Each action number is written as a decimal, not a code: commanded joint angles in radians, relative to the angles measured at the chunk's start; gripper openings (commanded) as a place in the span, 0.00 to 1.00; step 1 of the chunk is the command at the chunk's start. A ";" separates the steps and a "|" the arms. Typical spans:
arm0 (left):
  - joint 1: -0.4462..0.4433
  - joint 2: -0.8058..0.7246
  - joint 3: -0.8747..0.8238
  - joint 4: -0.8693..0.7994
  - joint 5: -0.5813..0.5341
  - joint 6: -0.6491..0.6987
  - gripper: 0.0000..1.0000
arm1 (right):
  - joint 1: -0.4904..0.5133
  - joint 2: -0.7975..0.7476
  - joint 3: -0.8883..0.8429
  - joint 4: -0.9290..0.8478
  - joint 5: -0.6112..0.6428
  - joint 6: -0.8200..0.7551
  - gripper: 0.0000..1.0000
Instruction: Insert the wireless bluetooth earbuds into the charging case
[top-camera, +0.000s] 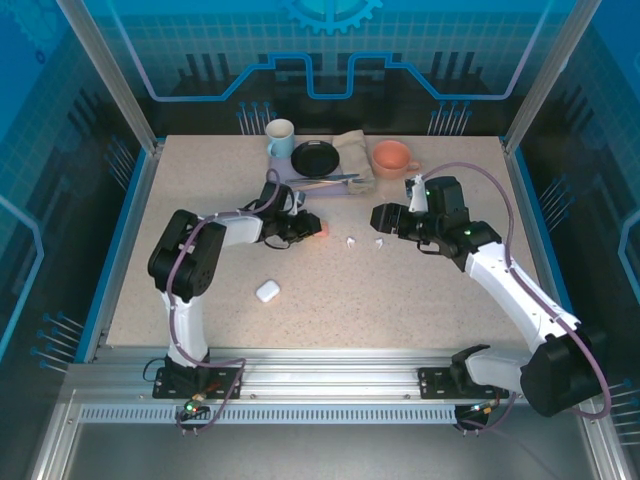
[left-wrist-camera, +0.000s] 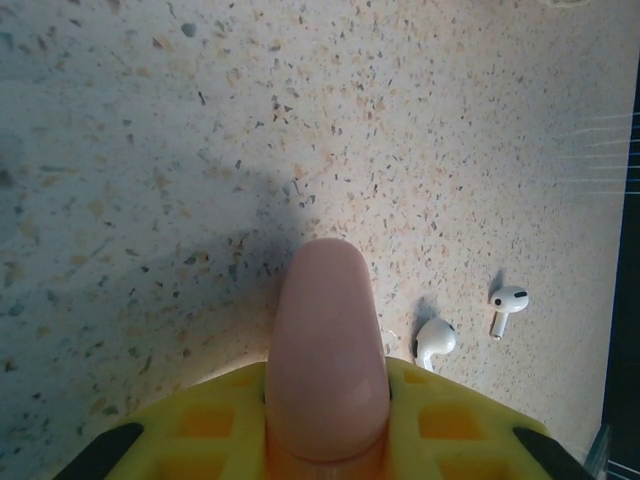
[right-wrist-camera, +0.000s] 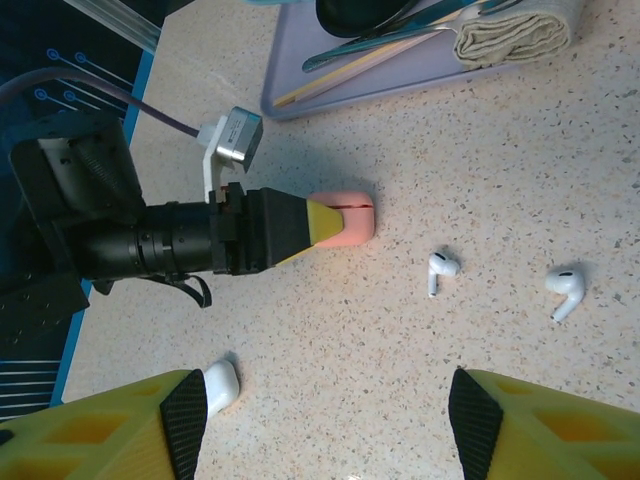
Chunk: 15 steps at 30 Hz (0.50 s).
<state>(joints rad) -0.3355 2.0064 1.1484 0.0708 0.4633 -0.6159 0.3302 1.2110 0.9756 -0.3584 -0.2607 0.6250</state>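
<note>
2 white earbuds (right-wrist-camera: 441, 268), 2 cases (right-wrist-camera: 345, 218)

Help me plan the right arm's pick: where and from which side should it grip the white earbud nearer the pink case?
Probably from straight above, closing the right gripper across the bulbous head of that earbud: it lies flat on the table, with its thin stem offering little to pinch.

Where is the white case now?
In the top view, the white case lies on the table left of centre, closer to the robot than the left gripper holding the pink case.

white earbuds (right-wrist-camera: 441, 268) loose, pink case (right-wrist-camera: 345, 218) closed
</note>
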 joint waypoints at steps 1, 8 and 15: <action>0.010 0.041 0.031 -0.122 0.025 -0.002 0.09 | 0.018 -0.011 -0.014 0.001 0.025 -0.002 0.68; 0.036 0.009 0.035 -0.217 -0.048 0.020 0.57 | 0.036 -0.004 -0.002 -0.001 0.035 -0.004 0.68; 0.056 -0.069 0.057 -0.300 -0.103 0.065 0.91 | 0.078 0.021 0.014 0.001 0.055 0.002 0.68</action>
<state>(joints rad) -0.3050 1.9766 1.2011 -0.0998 0.4309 -0.5877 0.3820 1.2179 0.9756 -0.3584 -0.2276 0.6250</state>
